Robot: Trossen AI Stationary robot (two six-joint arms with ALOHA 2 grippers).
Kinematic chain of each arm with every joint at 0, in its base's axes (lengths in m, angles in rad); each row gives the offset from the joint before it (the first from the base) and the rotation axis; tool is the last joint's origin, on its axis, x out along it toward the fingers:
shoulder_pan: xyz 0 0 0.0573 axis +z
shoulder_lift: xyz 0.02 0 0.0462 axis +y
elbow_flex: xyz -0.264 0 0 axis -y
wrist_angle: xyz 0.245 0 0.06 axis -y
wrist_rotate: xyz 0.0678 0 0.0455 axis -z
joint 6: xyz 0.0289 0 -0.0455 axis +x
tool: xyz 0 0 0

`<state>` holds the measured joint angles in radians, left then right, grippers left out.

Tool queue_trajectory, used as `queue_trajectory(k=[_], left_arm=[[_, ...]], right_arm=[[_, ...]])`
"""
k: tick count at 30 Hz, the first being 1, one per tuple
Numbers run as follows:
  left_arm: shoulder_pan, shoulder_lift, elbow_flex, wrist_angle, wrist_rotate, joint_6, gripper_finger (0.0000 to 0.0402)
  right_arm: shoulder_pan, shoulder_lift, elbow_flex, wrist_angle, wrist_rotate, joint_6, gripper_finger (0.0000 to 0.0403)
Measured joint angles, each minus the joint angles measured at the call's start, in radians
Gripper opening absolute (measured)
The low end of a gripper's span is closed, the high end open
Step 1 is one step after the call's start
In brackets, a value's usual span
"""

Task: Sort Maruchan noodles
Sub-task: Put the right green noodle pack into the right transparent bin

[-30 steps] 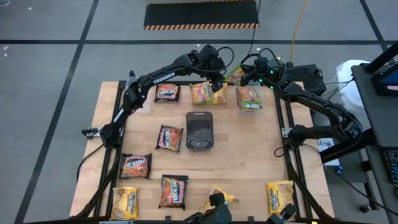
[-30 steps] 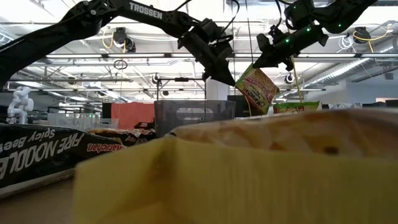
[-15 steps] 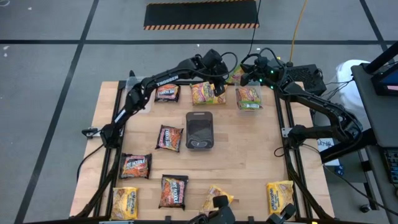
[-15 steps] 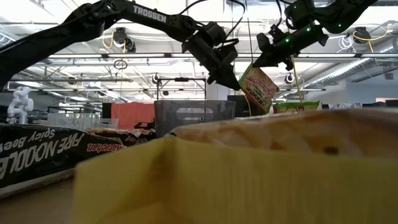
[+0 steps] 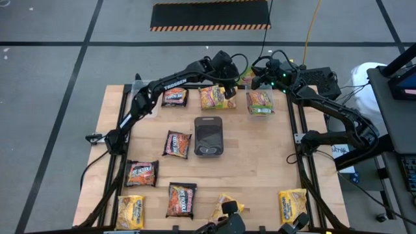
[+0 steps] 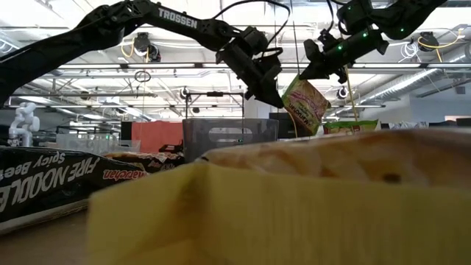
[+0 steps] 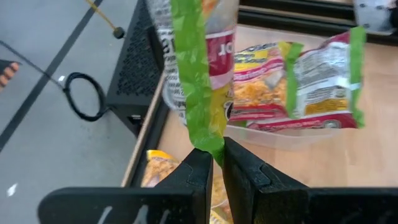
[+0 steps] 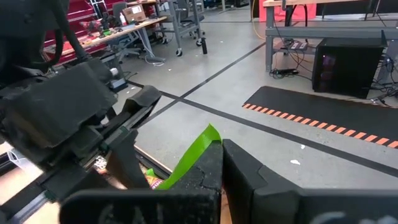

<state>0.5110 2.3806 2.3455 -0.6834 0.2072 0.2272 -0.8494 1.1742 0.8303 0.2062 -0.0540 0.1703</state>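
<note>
A green-edged Maruchan noodle packet [image 5: 246,78] hangs in the air above the table's far edge, between the two arms. My right gripper [image 5: 255,79] is shut on its upper green edge [image 8: 193,155]. My left gripper [image 5: 233,83] reaches in from the left and is shut on the packet's other green edge [image 7: 194,93]. In the low view the packet [image 6: 305,103] dangles below the right gripper [image 6: 309,73], with the left gripper [image 6: 278,99] at its side. More packets lie in clear tubs [image 5: 260,102] and loose on the table [image 5: 177,143].
A dark grey tray [image 5: 208,136] sits mid-table. Clear tubs with packets stand along the far side [image 5: 216,97], [image 5: 174,97]. Brown packets [image 5: 142,173], [image 5: 182,199] and yellow ones [image 5: 130,211], [image 5: 292,205] lie toward the near edge. A yellow packet [image 6: 294,206] fills the low view's foreground.
My left gripper has barely moved, still at the hanging packet's edge. The right gripper and the packet have stayed in place.
</note>
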Motion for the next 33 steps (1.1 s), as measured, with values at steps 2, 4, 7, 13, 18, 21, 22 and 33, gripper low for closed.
queue_trajectory(k=[2,4,7,13,18,21,22,33], left_arm=[[0.000,0.000,0.000,0.000,-0.013,0.000,0.0037],[0.001,0.000,0.000,0.000,-0.022,0.000,0.0037],[0.001,0.000,0.000,-0.001,-0.026,0.007,0.0028],[0.001,0.000,0.000,0.000,-0.025,0.014,0.0005],[0.001,0.000,0.000,0.004,-0.024,0.014,0.0003],[0.001,-0.001,0.001,0.006,-0.021,0.014,0.0003],[0.001,-0.001,0.001,0.007,-0.021,0.014,0.0003],[-0.010,-0.001,0.000,0.094,0.021,0.005,0.0001]], right_arm=[[0.000,0.000,0.000,0.000,0.000,0.000,0.0000],[0.000,0.000,0.000,0.000,0.000,0.000,0.0000],[0.000,0.000,0.000,0.000,0.000,0.000,0.0000],[0.000,-0.016,0.000,-0.003,-0.001,-0.008,0.0000],[0.000,-0.053,0.000,-0.036,0.000,-0.017,0.0000],[0.000,-0.074,0.000,-0.065,0.000,-0.019,0.0000],[0.000,-0.079,0.000,-0.078,0.001,-0.019,0.0000],[0.000,-0.088,0.000,-0.143,0.011,-0.021,0.0000]])
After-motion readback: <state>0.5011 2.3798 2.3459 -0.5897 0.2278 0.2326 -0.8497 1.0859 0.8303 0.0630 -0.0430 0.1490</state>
